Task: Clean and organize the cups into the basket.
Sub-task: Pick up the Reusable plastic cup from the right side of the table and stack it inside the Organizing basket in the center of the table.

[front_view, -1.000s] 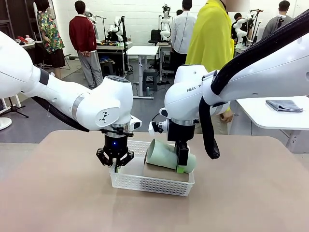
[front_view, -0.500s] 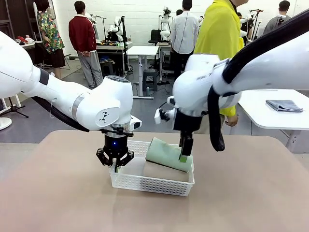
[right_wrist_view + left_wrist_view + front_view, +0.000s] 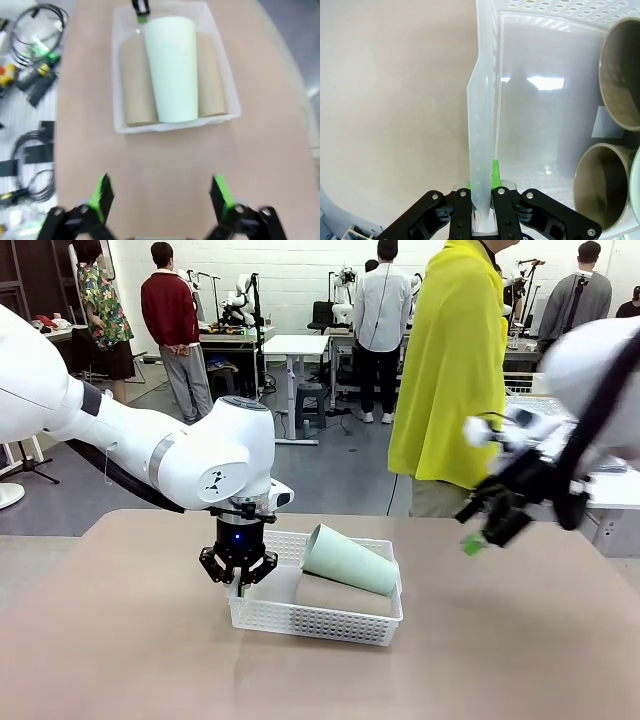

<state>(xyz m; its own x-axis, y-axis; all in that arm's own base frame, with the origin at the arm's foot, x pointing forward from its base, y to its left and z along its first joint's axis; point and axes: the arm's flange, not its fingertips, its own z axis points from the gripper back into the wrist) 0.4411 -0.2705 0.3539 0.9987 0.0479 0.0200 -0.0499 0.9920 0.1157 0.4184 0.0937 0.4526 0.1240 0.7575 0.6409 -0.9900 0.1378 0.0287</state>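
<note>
left gripper pinches basket rim, blurry right gripper apparently empty

little readable anywhere here tbh, no words, brand marks, numbers or signs that I can make out on anything in these shots except a black logo on the left arm and 'FRAN' on the right arm in an earlier one
</note>
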